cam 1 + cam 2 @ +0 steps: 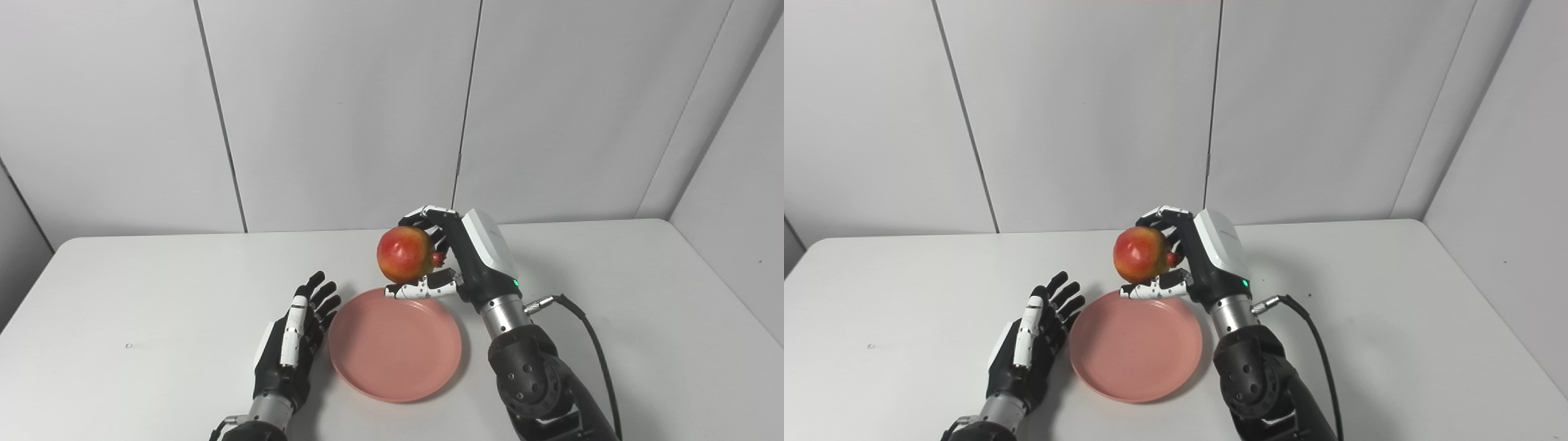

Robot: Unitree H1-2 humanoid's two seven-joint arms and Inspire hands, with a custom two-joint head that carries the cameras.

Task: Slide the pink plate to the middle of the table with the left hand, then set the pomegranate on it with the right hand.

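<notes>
On the left, the left hand (294,343) rests on the white table (153,306) with its fingers straight and a little spread, pointing toward the far side. It holds nothing. Its fingertips lie just beside the left rim of the pink plate (395,346); whether they touch the rim cannot be told from either view.

The pink plate sits flat on the table near the middle, toward the near edge, between the two arms. Nothing lies on it.

Above the plate's far rim is the pomegranate (404,254), red with a yellow-orange patch, lifted clear of the table and the plate. Its small crown end points right, toward the palm.

The right hand (456,257) has hold of it: the dark fingers curl over the top and far side of the fruit, and the white-tipped thumb (422,288) reaches leftward beneath it, just over the plate's far edge. The fruit sits on the left side of this hand, with the palm and wrist to its right. A black cable (588,334) runs from the right wrist down along the forearm.
</notes>
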